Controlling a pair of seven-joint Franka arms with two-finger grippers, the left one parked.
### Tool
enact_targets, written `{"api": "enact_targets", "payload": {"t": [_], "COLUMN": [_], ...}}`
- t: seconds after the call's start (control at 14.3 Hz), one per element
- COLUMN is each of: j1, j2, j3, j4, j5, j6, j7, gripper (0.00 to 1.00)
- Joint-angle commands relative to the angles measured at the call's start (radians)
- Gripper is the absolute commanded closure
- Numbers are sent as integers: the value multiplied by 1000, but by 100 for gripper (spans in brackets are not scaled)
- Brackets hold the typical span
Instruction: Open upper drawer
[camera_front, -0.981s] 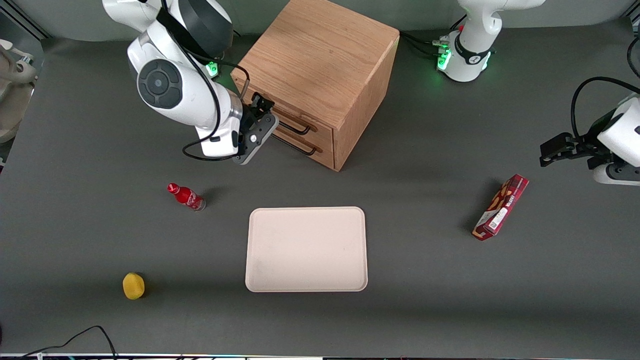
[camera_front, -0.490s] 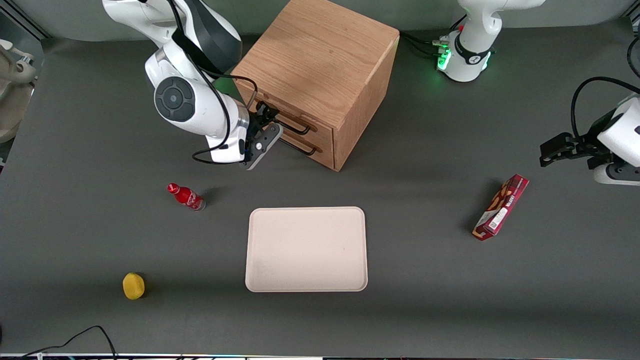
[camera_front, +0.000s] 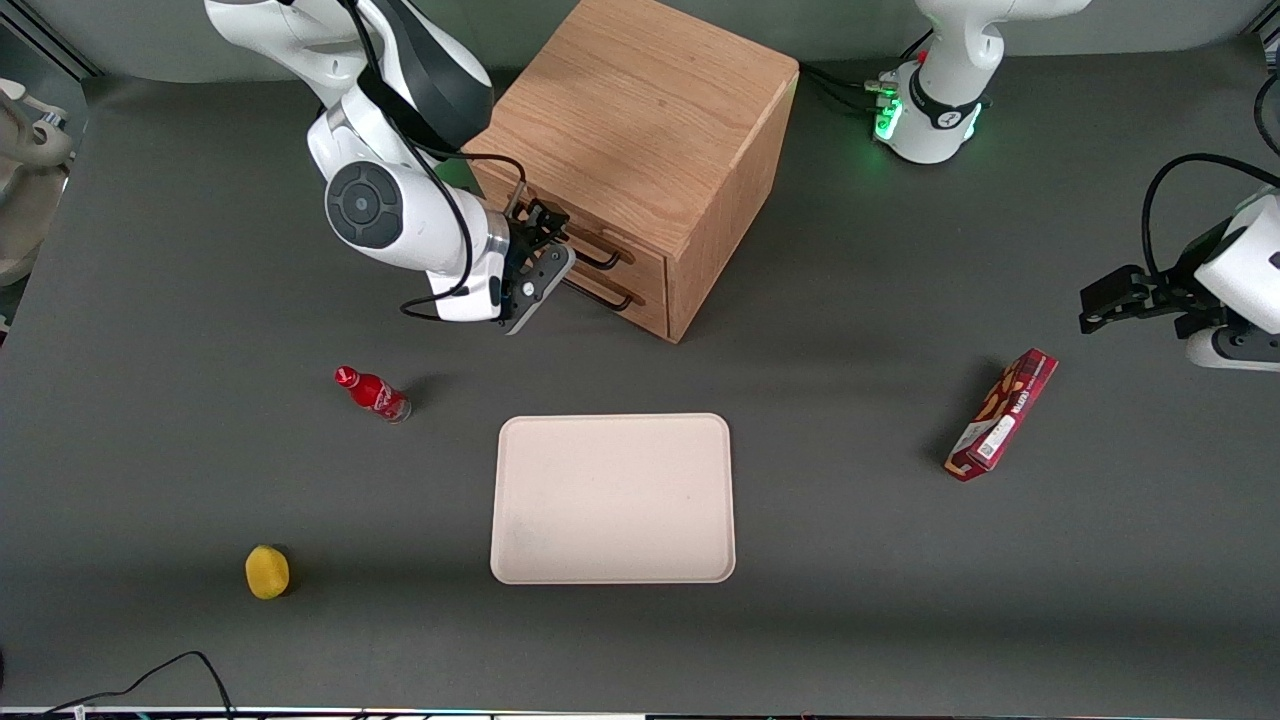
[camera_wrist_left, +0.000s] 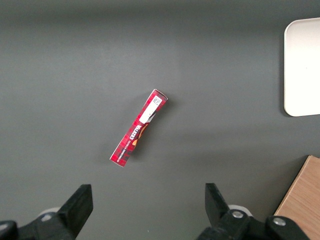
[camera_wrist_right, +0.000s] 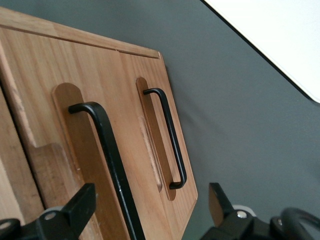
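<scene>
Your dark grey tabletop (camera_front: 850, 450) carries an oak cabinet (camera_front: 640, 130), a cream tray (camera_front: 613, 498), a red bottle (camera_front: 372, 393), a yellow fruit (camera_front: 267, 571) and a red carton (camera_front: 1003, 414). Your tool (camera_front: 548, 238) sits wide, its fingers (camera_wrist_right: 80, 207) straddling the closed upper drawer (camera_wrist_right: 65, 150)'s black handle (camera_wrist_right: 112, 165).

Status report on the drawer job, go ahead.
Gripper open at the cabinet front, fingers straddling the upper drawer's handle, not yet closed on it. Upper drawer shut. Nothing in the way.
</scene>
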Motion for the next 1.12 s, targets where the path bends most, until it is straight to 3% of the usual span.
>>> {"api": "enact_targets", "payload": {"t": [0.0,1.05], "j1": [1,1], "j2": [-34,-36], "j3": [-3,11], "j4": [-51,-104], "j5": [30,32], "j6": [43,106], "j7": [-25,-25], "gripper": [0,0]}}
